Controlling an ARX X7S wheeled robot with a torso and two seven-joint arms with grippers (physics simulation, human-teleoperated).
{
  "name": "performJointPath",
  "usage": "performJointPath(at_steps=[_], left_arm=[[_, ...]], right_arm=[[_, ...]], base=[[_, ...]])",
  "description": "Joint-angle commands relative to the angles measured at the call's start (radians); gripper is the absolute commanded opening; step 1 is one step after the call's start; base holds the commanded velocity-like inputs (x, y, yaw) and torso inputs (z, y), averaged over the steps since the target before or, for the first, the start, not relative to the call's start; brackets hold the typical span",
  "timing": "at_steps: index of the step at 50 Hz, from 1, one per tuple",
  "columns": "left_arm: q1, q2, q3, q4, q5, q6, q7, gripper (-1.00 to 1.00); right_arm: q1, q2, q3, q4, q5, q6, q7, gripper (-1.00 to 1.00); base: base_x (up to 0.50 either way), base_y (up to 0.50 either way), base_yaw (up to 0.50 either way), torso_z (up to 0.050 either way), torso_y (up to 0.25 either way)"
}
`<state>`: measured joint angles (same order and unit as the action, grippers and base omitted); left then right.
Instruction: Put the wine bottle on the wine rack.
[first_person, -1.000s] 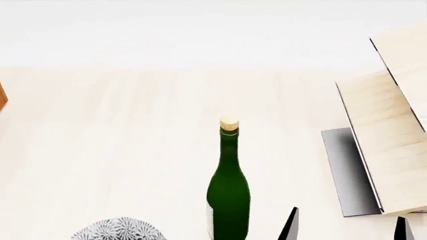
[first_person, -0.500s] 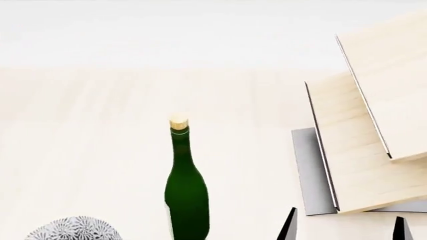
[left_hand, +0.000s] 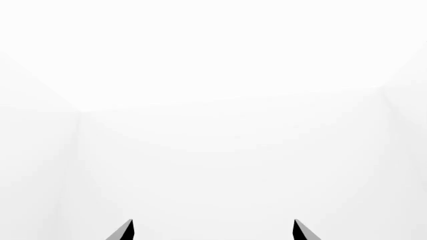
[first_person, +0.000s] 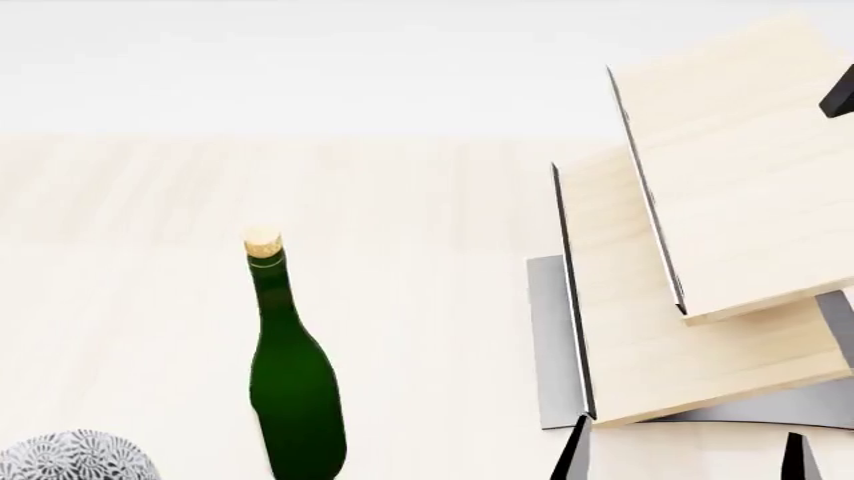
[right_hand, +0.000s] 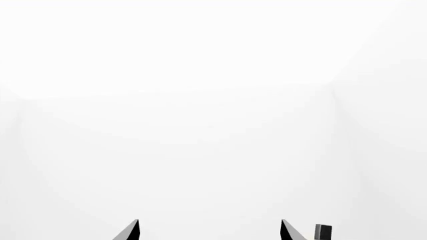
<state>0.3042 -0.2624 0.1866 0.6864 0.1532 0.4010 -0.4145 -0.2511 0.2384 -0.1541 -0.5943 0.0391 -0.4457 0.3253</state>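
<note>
At five o'clock in our head view, our right gripper shows only two dark fingertips spread apart, holding nothing. Our left gripper, seen by its wrist camera alone, gapes empty too. The tall slim dark green glass wine bottle stands upright on the pale wood counter at nine o'clock from our right gripper, probably the nearer arm. The slanted light-wood wine rack sits farther off at one o'clock.

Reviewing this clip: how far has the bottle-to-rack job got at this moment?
Nothing looks done. The wine bottle stands upright on the table, apart from the wine rack. Nothing is in hand: right gripper and left gripper are open and empty. Grasping, carrying and placing remain.
</note>
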Motion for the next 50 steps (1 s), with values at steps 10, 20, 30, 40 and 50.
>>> performJointPath(at_steps=[10,20,30,40,50], left_arm=[[-0.002,-0.008,0.007,0.0,0.002,-0.002,-0.011,1.0],[-0.002,-0.013,0.01,0.001,0.002,-0.003,-0.016,1.0],[-0.003,-0.017,0.012,0.001,0.001,-0.003,-0.022,1.0],[-0.003,-0.021,0.014,0.001,0.002,-0.005,-0.027,1.0],[-0.005,-0.025,0.019,-0.001,0.003,-0.005,-0.031,1.0]], right_arm=[[0.002,0.01,-0.01,0.003,-0.003,0.0,0.011,1.0],[0.002,0.014,-0.013,0.002,-0.005,0.0,0.017,1.0],[0.0,0.018,-0.017,-0.003,-0.009,0.001,0.022,1.0],[0.002,0.022,-0.023,0.003,-0.013,-0.003,0.027,1.0],[0.006,0.024,-0.04,0.018,-0.02,-0.009,0.024,1.0]], base=[[0.0,-0.18,0.0,0.0,0.0],[0.0,-0.17,0.0,0.0,0.0],[0.0,-0.17,0.0,0.0,0.0],[0.0,-0.15,0.0,0.0,0.0],[0.0,-0.02,0.0,0.0,0.0]])
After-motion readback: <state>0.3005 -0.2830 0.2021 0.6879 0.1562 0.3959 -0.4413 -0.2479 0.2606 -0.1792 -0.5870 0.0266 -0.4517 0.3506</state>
